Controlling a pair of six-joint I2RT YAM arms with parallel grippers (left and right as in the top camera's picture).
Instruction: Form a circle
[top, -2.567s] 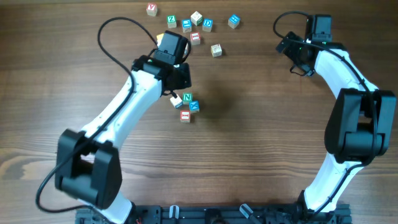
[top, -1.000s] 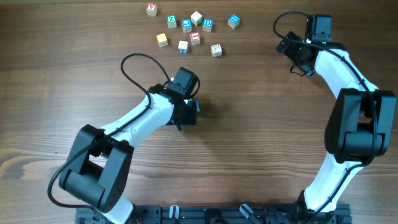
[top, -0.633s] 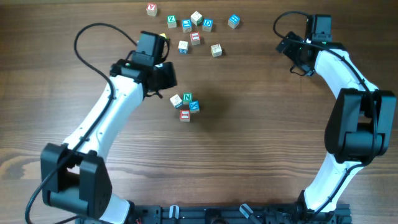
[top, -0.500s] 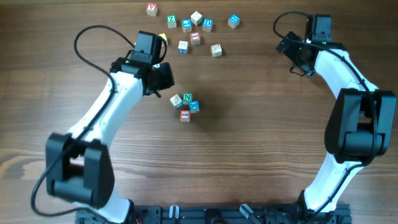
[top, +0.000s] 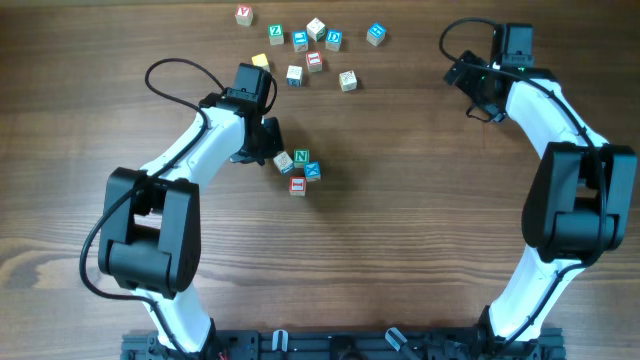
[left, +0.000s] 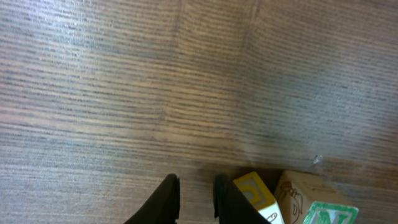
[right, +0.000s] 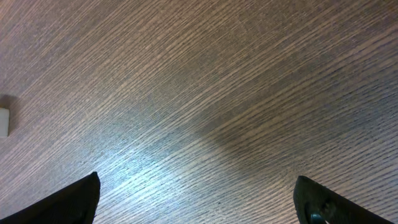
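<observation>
**Table** (top: 420, 250): wood-grain top, bearing all items.

**Right arm** (top: 575, 200): it rises from the near edge, bends at a raised elbow and arcs away to a point well right of the circle (top: 298, 170) and beyond it. The right gripper (right: 199, 199) faces bare wood with its jaws spread wide and nothing between them.

**Left arm** (top: 190, 165): it rises from the near edge on the left of the circle. The forearm runs diagonally past the circle's far-left side, and the wrist folds back so the tool points down at the circle's left edge. The left gripper (left: 197, 185) stands narrow, with only a slim gap between its dark fingers (left: 165, 199) and nothing in that gap.

**Loose cubes** (top: 314, 62): a scatter of about ten letter cubes lies beyond the circle, apart from it.

**Circle**: a tight cluster near the table's middle, just beside the left fingertips.
- Overhead, it shows a pale cube (top: 284, 160), a green "N" cube (top: 302, 157), a blue cube (top: 313, 171) and a red cube (top: 297, 185).
- The wrist view shows a yellow face on the pale cube (left: 255, 191). It sits just outside the right-hand finger and against the green "N" cube.
- Whether that finger touches the yellow-faced cube cannot be told.
</observation>
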